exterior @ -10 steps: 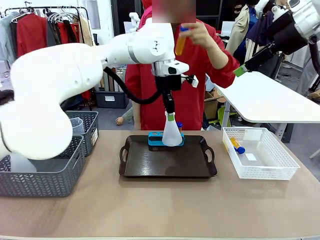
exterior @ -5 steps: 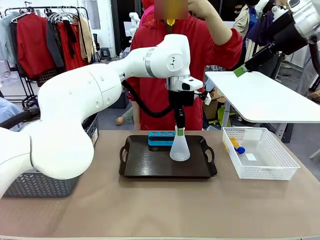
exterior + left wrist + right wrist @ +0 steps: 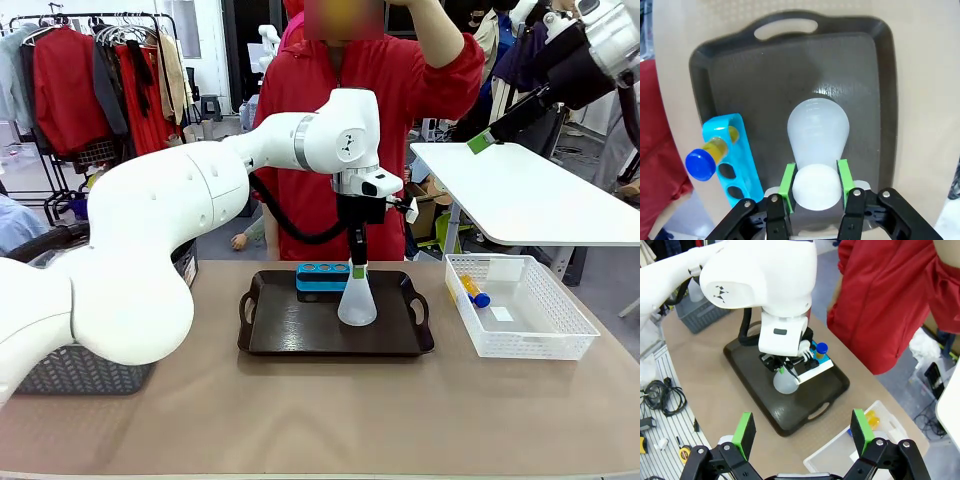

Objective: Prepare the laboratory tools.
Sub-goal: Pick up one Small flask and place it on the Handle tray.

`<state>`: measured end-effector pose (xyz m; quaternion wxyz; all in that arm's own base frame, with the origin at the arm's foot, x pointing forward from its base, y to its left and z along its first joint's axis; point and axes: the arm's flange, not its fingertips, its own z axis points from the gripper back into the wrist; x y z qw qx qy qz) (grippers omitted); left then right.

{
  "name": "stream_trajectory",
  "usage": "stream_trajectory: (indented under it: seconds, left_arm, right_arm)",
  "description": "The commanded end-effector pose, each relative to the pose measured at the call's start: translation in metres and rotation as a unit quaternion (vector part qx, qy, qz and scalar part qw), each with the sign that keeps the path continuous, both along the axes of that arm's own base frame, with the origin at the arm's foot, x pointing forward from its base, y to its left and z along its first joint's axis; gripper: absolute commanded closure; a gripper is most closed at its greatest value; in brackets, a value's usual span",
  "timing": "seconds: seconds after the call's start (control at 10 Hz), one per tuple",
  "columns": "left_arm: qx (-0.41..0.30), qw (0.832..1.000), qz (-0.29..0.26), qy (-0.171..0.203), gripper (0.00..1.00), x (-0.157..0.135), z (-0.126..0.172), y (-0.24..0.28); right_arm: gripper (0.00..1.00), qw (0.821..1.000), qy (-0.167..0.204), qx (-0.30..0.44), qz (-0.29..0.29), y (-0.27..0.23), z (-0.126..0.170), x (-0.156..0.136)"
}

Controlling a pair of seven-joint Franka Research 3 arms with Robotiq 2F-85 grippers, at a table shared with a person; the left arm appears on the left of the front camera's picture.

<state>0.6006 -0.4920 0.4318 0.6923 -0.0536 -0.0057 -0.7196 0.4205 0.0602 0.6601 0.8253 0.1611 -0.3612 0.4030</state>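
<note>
A translucent white conical flask [image 3: 357,302] stands upright on the dark tray [image 3: 300,335], right of the blue rack [image 3: 322,276]. My left gripper [image 3: 357,268] comes straight down and is shut on the flask's neck. The left wrist view shows the green pads [image 3: 787,182] on either side of the flask [image 3: 817,127], and the rack [image 3: 735,167] holding one amber blue-capped tube [image 3: 702,162]. My right gripper [image 3: 802,432] hangs high above the table's right side, open, holding nothing. From there I see the flask [image 3: 784,382] and the tube [image 3: 821,349] in the rack.
A white lattice basket [image 3: 540,340] at the right holds another amber tube [image 3: 473,291]. A grey mesh basket [image 3: 70,372] sits at the left, mostly behind my left arm. A person in red [image 3: 400,110] stands behind the tray with one hand raised.
My left gripper lowered the flask onto the tray, moving a little to the right. The person's hand with a tube rose up to the head.
</note>
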Motion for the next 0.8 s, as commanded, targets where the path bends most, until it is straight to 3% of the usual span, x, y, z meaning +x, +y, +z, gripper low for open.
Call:
stream_trajectory:
  seconds: [0.0, 0.1, 0.2, 0.6, 0.7]
  left_arm:
    - [0.008, 1.000, -0.011, -0.001, 1.00, 0.039, 0.010, -0.031]
    - [0.010, 1.000, -0.014, 0.000, 1.00, 0.038, 0.006, -0.032]
    - [0.008, 1.000, -0.014, 0.002, 0.92, 0.037, 0.005, -0.033]
    - [0.007, 1.000, -0.013, -0.006, 0.15, 0.030, 0.019, -0.033]
    - [0.005, 1.000, -0.012, -0.008, 0.00, 0.028, 0.021, -0.033]
  right_arm:
    - [0.00, 1.000, -0.001, 0.008, 0.006, -0.001, 0.000, 0.001]
    - [0.00, 1.000, -0.001, 0.008, 0.006, -0.001, 0.000, 0.001]
    - [0.00, 1.000, -0.001, 0.008, 0.006, -0.001, 0.000, 0.001]
    - [0.00, 1.000, -0.001, 0.008, 0.006, -0.001, 0.000, 0.001]
    - [0.00, 1.000, -0.001, 0.008, 0.006, -0.001, 0.000, 0.001]
